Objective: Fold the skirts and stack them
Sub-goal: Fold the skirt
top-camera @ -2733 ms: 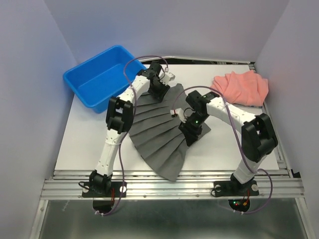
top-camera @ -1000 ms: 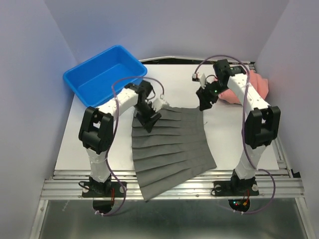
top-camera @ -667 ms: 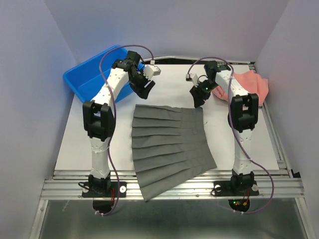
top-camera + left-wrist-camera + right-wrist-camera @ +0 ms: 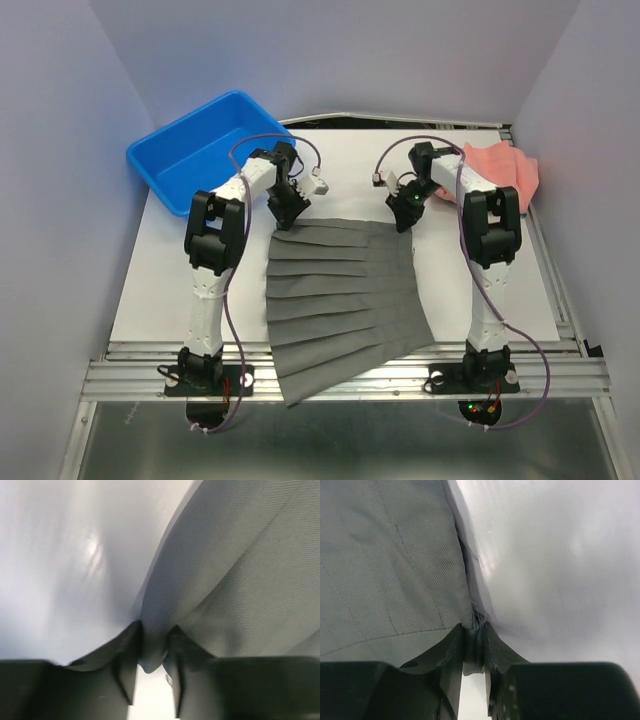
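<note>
The dark grey pleated skirt [image 4: 340, 295] lies spread on the white table, hem toward the left. My left gripper [image 4: 288, 212] is shut on its far left corner; the left wrist view shows the grey cloth [image 4: 210, 570] pinched between the fingers [image 4: 152, 647]. My right gripper [image 4: 404, 217] is shut on the far right corner; the right wrist view shows the cloth [image 4: 390, 555] pinched at its seam [image 4: 475, 630]. The salmon-pink skirt [image 4: 505, 170] lies crumpled at the far right, behind the right arm.
A blue plastic tub [image 4: 205, 150] stands at the far left of the table [image 4: 180, 290]. Purple walls close in on both sides. The metal rail [image 4: 340, 375] runs along the near edge.
Both grippers have come down from above the table onto the grey skirt's far corners and shut on them. The skirt lies much as it did a second ago.
</note>
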Robot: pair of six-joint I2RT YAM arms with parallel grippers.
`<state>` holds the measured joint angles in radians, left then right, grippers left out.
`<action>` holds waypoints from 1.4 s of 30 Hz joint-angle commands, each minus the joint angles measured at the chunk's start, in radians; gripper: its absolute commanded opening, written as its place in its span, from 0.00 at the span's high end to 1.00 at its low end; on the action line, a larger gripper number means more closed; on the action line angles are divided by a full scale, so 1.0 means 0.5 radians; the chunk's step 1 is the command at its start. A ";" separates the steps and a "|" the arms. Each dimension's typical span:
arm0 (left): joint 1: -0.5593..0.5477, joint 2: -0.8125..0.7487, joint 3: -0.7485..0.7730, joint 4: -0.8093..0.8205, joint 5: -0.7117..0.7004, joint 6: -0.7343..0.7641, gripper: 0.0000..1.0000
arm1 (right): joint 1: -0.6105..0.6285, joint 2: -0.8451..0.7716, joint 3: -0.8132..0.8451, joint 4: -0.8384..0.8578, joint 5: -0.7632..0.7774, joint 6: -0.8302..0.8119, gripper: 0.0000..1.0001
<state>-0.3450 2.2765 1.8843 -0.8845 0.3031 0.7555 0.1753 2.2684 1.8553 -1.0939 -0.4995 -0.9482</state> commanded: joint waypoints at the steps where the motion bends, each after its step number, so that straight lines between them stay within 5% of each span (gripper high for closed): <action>1: 0.000 -0.126 -0.151 -0.044 0.010 0.044 0.70 | 0.030 -0.051 -0.124 -0.055 0.082 -0.067 0.79; 3: 0.021 -0.147 -0.124 0.014 0.007 0.011 0.85 | 0.030 -0.073 -0.121 -0.040 0.066 -0.018 0.99; 5: 0.046 -0.129 -0.045 0.035 -0.020 -0.063 1.00 | 0.030 -0.103 -0.112 0.003 0.088 0.031 0.99; 10: 0.126 0.082 0.626 0.088 -0.213 -0.216 1.00 | 0.030 -0.089 0.063 0.245 0.201 0.325 0.99; 16: 0.132 0.150 0.981 0.210 -0.462 -0.207 1.00 | -0.038 0.025 0.556 0.445 0.358 0.500 0.99; 23: 0.175 -0.276 0.665 0.465 -0.425 -0.281 1.00 | -0.081 -0.186 0.576 0.522 0.291 0.430 0.99; 31: 0.080 -1.232 -0.383 0.471 -0.103 -0.321 1.00 | -0.081 -0.953 -0.541 0.810 0.146 0.126 0.99; 38: -0.352 -2.051 -1.389 0.508 -0.179 -0.357 1.00 | -0.081 -1.600 -1.334 1.003 0.030 -0.119 0.99; 42: -0.445 -2.212 -1.768 0.514 -0.201 -0.428 1.00 | 0.045 -1.834 -1.795 1.168 0.109 -0.226 0.99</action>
<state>-0.5583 1.2026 1.1374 -0.6083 0.2558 0.5751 0.1638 1.4063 1.1263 -0.6071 -0.5091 -0.9596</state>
